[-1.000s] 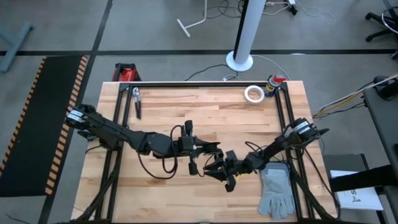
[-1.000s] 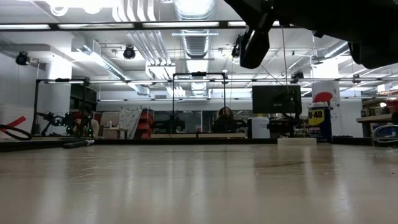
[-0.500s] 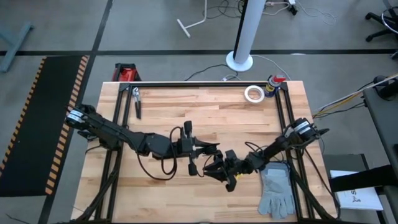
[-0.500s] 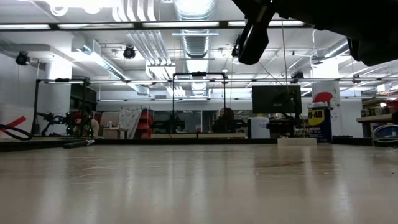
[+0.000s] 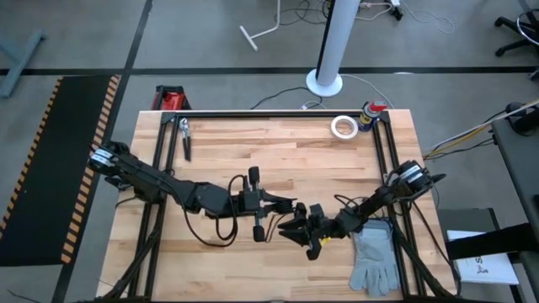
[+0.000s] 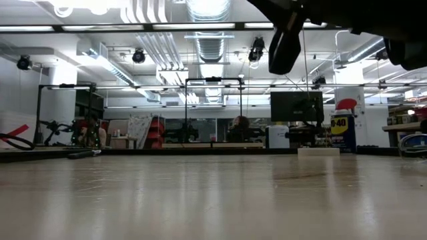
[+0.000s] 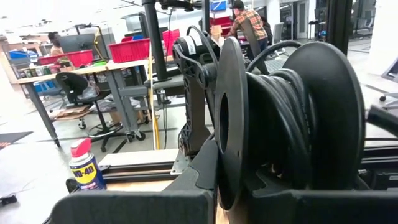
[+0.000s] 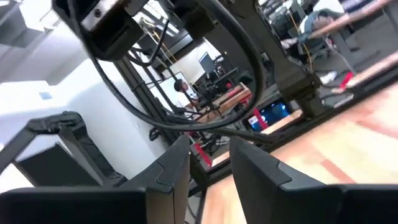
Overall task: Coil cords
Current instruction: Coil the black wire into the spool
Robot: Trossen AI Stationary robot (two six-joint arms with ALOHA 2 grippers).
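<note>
centrally, the left end effector and right end effector, fingers apart, meet amid bare table.

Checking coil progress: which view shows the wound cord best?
Left wrist view: the cord lies wound on a reel. High view is too far to tell; low and right wrist views show none clearly.
</note>
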